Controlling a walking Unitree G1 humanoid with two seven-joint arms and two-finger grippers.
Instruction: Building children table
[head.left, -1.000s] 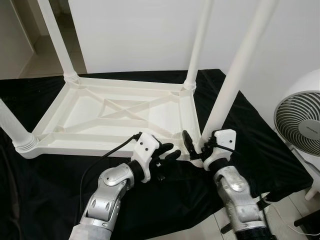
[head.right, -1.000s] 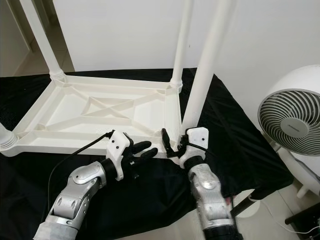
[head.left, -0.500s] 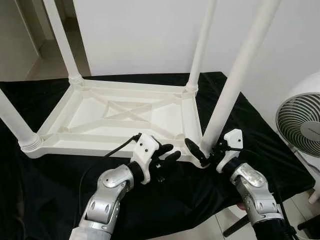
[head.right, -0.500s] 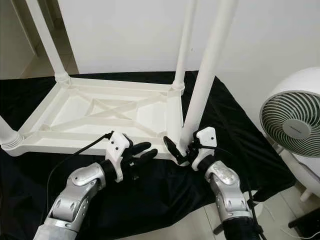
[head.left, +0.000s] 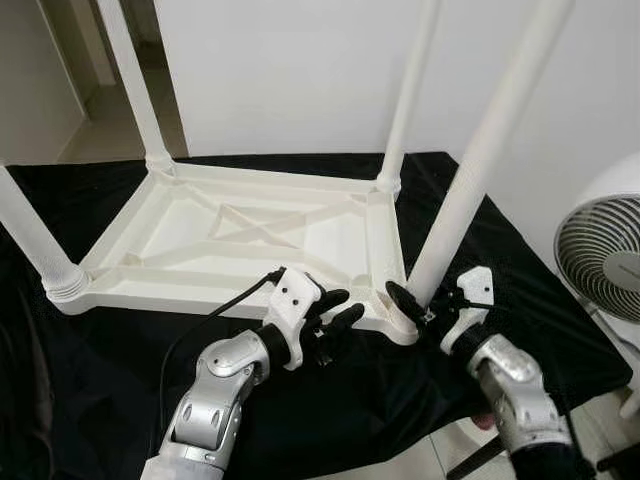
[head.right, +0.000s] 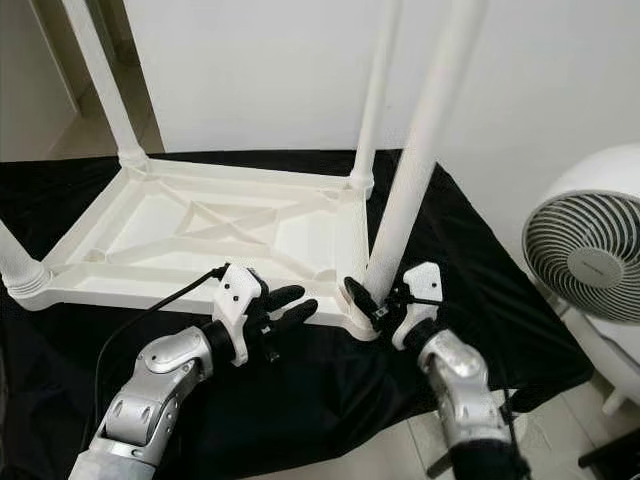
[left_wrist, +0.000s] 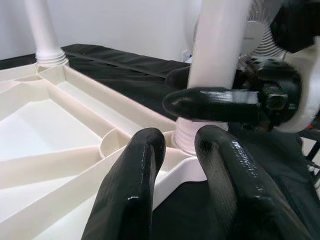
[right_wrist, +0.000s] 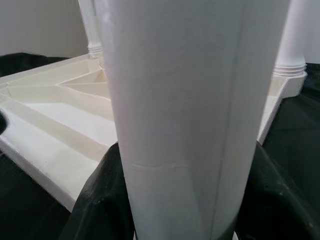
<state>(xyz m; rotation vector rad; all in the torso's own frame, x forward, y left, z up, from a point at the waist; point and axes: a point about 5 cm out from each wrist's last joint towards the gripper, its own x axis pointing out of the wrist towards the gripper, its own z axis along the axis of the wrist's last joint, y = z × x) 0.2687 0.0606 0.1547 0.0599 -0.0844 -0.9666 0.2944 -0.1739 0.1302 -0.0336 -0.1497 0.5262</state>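
Lying upside down on a black cloth (head.left: 90, 350), the white table (head.left: 250, 235) is seen with four legs pointing up. The near right leg (head.left: 470, 190) is clasped low down, close to its socket, between the fingers of the right gripper (head.left: 425, 312). The left gripper (head.left: 335, 318) is held just beside the table's near rim, fingers slightly parted and holding nothing; a fan (head.left: 605, 255) is noted to the right.

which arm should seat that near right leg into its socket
Right, probably. The right gripper already clasps the near right leg just above its socket, while the left gripper hovers open beside the tabletop rim, holding nothing.
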